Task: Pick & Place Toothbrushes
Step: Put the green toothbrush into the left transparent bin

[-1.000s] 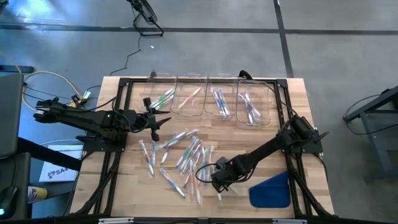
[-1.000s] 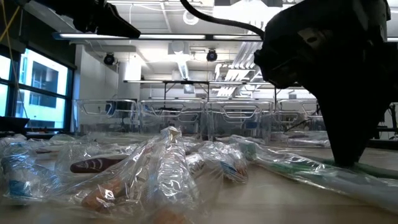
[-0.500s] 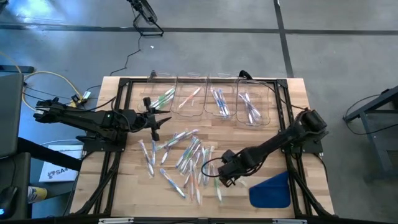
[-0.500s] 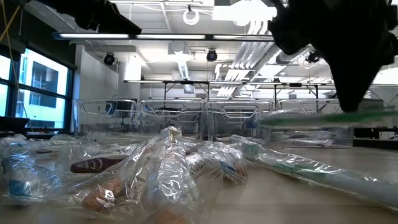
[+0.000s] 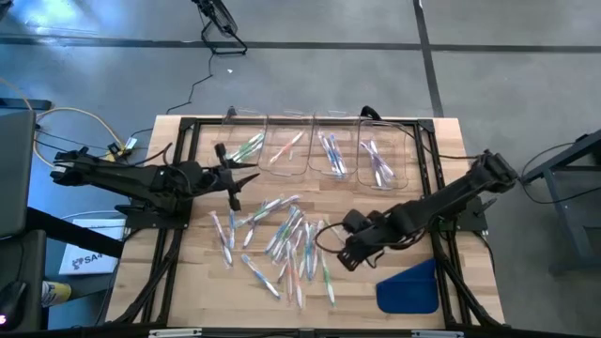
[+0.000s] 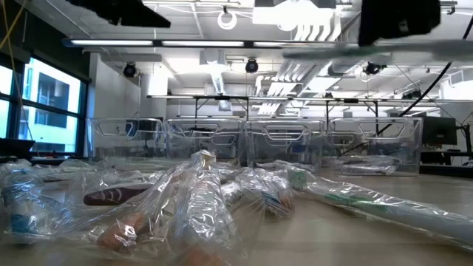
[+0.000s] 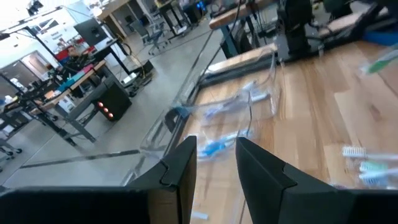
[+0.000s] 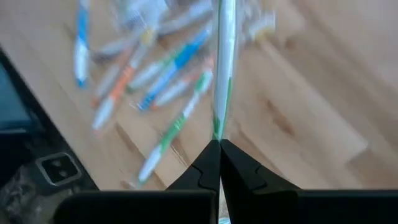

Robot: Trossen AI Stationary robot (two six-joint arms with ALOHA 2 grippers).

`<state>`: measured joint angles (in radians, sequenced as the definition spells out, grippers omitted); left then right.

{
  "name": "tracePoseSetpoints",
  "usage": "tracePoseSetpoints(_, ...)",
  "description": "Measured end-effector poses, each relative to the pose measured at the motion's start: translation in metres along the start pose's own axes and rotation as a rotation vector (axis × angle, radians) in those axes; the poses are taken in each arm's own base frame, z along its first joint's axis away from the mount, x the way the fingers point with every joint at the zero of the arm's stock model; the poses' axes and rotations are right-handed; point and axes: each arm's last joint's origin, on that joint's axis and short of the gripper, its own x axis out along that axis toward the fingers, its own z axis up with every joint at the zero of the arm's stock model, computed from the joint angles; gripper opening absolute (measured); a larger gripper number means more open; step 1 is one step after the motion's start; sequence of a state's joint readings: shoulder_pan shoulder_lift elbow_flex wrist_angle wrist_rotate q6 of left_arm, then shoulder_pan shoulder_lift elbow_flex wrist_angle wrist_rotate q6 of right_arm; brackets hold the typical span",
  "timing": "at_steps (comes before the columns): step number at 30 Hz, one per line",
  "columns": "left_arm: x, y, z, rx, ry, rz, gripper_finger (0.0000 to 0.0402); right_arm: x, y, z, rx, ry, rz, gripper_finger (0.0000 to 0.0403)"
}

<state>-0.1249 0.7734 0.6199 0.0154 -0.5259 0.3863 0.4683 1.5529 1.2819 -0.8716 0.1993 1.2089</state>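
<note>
Right end effector point(image 5: 346, 255), raised above the surface point(image 5: 451, 178) just right of the pile of toothbrushes point(image 5: 282, 239), is clamped on one green-and-white toothbrush point(image 8: 222, 62) that projects straight out from between its closed fingers point(image 8: 205, 171). The loose toothbrushes lie scattered at the surface's centre, several in clear wrappers; others rest in the four clear bins point(image 5: 315, 150) along the far edge. Left end effector point(image 5: 235, 180) hovers near the leftmost bin with its fingers point(image 7: 183, 165) parted and nothing between them. A blue cloth point(image 5: 409, 286) lies at the near right corner.
</note>
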Motion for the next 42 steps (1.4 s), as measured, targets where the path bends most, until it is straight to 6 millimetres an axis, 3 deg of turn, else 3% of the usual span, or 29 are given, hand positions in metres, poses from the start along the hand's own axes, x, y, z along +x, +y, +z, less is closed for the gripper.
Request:
tracePoseSetpoints(9,-0.005,0.007,0.03,-0.111,-0.277,-0.166,0.0108,-0.044,0.0,0.025,-0.173,-0.377,0.108,0.0003)
tracePoseSetpoints(13,-0.006,0.009,0.04,-0.209,-0.394,-0.21,0.0108,-0.052,0.006,0.043,-0.306,-0.522,0.153,0.0003)
tracePoseSetpoints(18,0.002,0.004,0.041,-0.293,-0.388,-0.233,0.0108,-0.055,0.008,0.065,-0.422,-0.654,0.16,0.0004)
tracePoseSetpoints(24,0.021,-0.01,0.037,-0.336,-0.348,-0.264,0.0108,-0.054,0.0,0.084,-0.455,-0.704,0.11,0.0004)
tracePoseSetpoints(30,0.038,-0.019,0.038,-0.404,-0.388,-0.272,0.0108,-0.053,-0.002,0.088,-0.471,-0.708,0.093,0.0004)
tracePoseSetpoints(38,0.06,-0.001,0.026,-0.419,-0.346,-0.262,0.011,-0.054,0.0,0.084,-0.512,-0.704,0.093,0.0004)
tracePoseSetpoints(42,0.069,0.005,0.02,-0.468,-0.344,-0.288,0.0139,-0.054,0.0,0.083,-0.536,-0.702,0.085,0.0004)
